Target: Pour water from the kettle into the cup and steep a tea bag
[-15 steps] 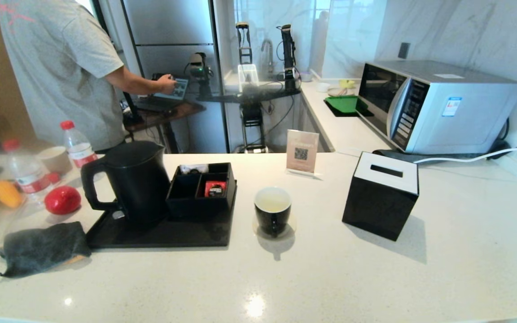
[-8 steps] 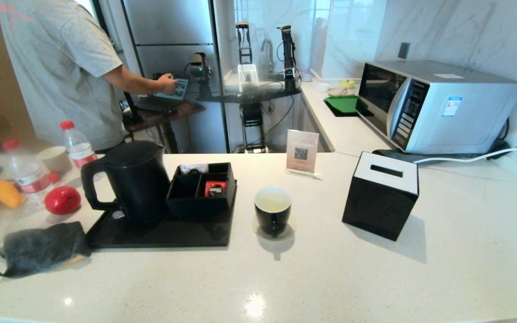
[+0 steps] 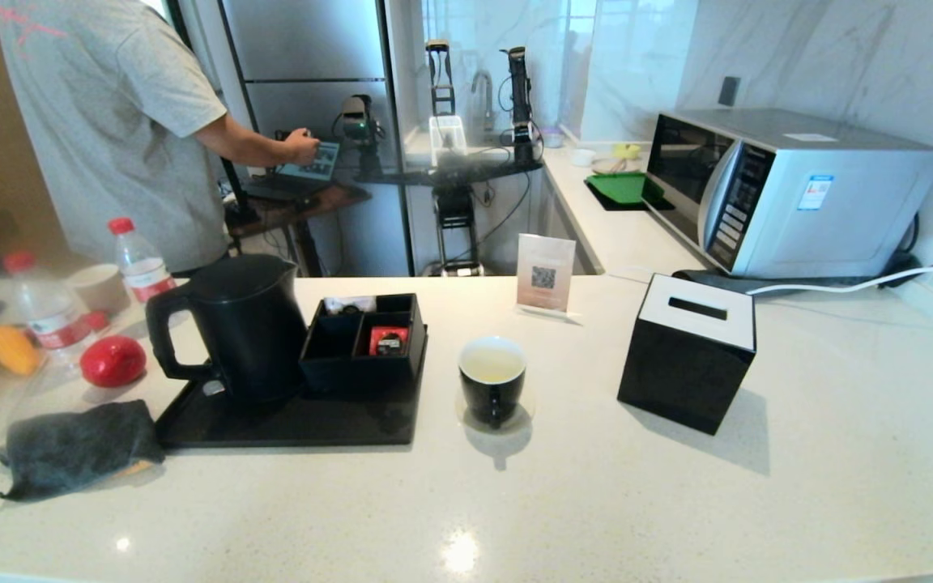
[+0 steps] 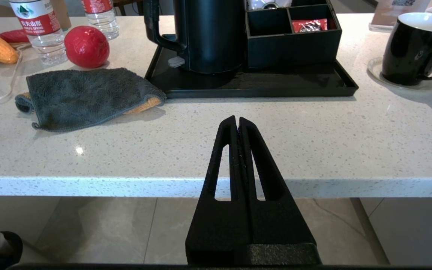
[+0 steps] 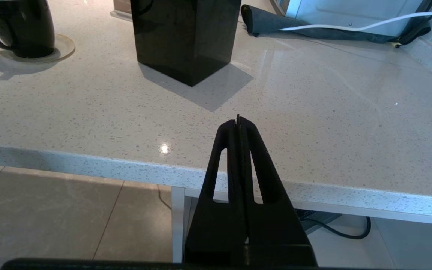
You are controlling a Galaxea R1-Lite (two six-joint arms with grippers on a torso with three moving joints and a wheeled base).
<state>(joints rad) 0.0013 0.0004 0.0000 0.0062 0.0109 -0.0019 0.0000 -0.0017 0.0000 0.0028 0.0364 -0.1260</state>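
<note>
We see the kettle (image 3: 238,328) standing upright at the left end of a black tray (image 3: 288,421), its loop handle turned left and its lid on. Just right of it on the same tray sits a black compartment box (image 3: 363,344) with a red packet (image 3: 388,340) in one compartment. The cup (image 3: 492,379) rests on a small clear coaster (image 3: 521,414) on the countertop (image 3: 515,502), just right of the tray and apart from it; its white inside holds a pale liquid. We cannot make out a tea bag.

Our left gripper (image 4: 237,120) hangs low at the counter's front edge, facing the tray, its two fingers pressed together and holding nothing. Our right gripper (image 5: 238,120) hangs the same way at the edge in front of the black tissue box (image 3: 687,352), fingers closed flat against each other, empty and touching nothing.

The surface is pale speckled stone. To the left lie one grey cloth (image 3: 74,445), one red ball (image 3: 112,360), one ear of corn (image 3: 13,350), two clear bottles (image 3: 141,261) with red caps and one tan paper cup (image 3: 99,287). Behind the cup stands one small QR sign (image 3: 545,274). One microwave (image 3: 782,190) sits far right on the marble-walled side counter, with a white cable (image 3: 863,282) before it. One person in a grey shirt (image 3: 110,121) stands behind, a hand on a laptop (image 3: 308,166).
</note>
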